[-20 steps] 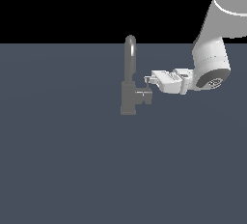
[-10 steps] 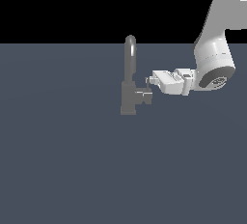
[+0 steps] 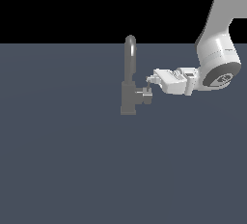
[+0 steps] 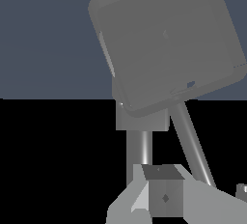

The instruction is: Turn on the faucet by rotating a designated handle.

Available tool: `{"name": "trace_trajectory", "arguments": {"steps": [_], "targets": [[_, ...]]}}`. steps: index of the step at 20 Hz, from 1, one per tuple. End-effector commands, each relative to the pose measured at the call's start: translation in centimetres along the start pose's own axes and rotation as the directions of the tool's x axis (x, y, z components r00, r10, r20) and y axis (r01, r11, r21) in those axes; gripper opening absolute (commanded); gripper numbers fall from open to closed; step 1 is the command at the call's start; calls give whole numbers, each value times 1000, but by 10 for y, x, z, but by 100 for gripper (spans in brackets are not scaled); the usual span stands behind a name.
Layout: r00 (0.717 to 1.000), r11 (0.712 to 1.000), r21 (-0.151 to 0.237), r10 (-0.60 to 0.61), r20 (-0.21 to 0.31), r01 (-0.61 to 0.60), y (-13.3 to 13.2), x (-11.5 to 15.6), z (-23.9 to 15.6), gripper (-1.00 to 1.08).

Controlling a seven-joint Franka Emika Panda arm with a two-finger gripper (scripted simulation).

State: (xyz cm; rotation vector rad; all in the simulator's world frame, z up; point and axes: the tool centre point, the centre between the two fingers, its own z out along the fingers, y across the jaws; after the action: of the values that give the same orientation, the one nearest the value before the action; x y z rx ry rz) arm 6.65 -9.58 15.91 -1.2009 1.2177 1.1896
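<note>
One faucet (image 3: 129, 85), unlabelled, hand (image 3: 150, 84) at handle (image 3: 145, 95)

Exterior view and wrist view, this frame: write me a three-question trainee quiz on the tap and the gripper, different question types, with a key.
1. True or false: the white gripper reaches the dark grey metallic faucet with a tall arched spout from the exterior view's left.
2. Multiple choice: the gripper's tips are nearest to which part? A) the top of the arch B) the short grey stub handle on the side of the body C) the foot of the blocky body
3. Fill in: in the exterior view the faucet stands ____ on the flat dark blue-grey surface.

Key: 1 false, it comes from the exterior view's right. 2 B. 3 upright.
</note>
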Motion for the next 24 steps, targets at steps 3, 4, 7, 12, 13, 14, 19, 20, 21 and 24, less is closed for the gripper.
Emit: {"name": "trace_trajectory", "arguments": {"steps": [3, 4, 7, 12, 13, 14, 19, 20, 21, 24], "targets": [[1000, 1000, 0, 1, 1, -1, 6, 3, 0, -100], [1000, 1000, -1, 2, 1, -2, 9, 5, 0, -100], [1000, 1000, -1, 3, 2, -3, 18, 10, 0, -100], [1000, 1000, -3, 6, 3, -6, 34, 19, 0, -100], [1000, 1000, -3, 7, 3, -7, 38, 21, 0, -100], [1000, 1000, -3, 8, 3, -8, 41, 23, 0, -100], [1000, 1000, -5, 10, 4, -10, 55, 31, 0, -100], [1000, 1000, -2, -21, -2, 21, 43, 15, 0, -100], [1000, 1000, -3, -18, -1, 18, 45, 23, 0, -100], [1000, 1000, -3, -8, 1, 8, 53, 45, 0, -100]]}}
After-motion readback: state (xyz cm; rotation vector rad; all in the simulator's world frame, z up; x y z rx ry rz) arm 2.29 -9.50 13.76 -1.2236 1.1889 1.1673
